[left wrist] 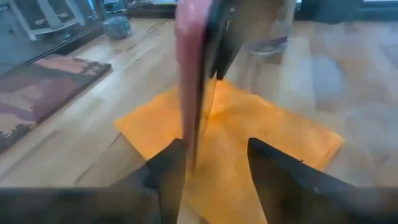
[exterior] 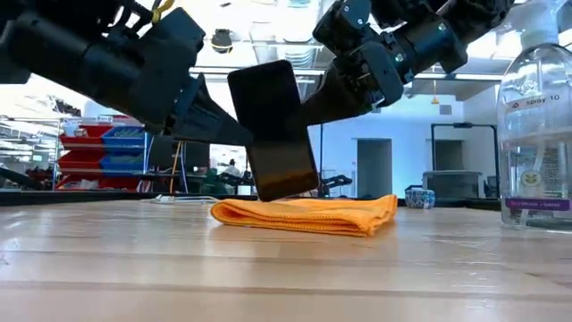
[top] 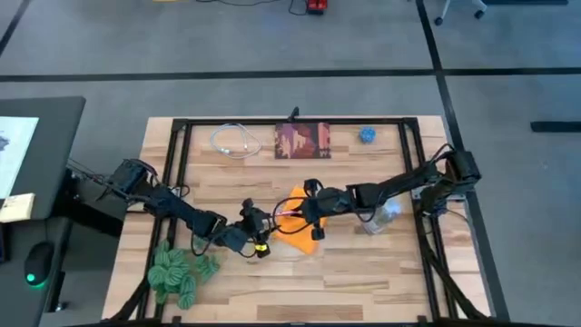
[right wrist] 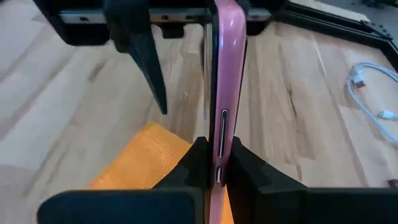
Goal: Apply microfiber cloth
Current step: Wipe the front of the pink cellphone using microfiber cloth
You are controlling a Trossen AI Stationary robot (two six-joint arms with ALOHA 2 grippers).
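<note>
The orange microfiber cloth lies folded and flat on the wooden table near its middle. Over it stands a smartphone in a pink case, black screen toward the table's near side, tilted. My right gripper is shut on it. The phone's lower edge is at the cloth's top; whether it touches, I cannot tell. My left gripper is open at the cloth's left, its fingers on either side of the phone's edge. My right gripper pinches the phone between its two fingers, one on the screen face, one on the pink back. It comes slanting down from the table's right, onto the phone's upper right part. The phone stands upright, slightly tilted. Whether my left gripper touches the phone, I cannot tell.
A clear bottle stands right of the cloth. At the far edge lie a dark red printed square, a white cable and a small blue object. A green bundle lies at the near left.
</note>
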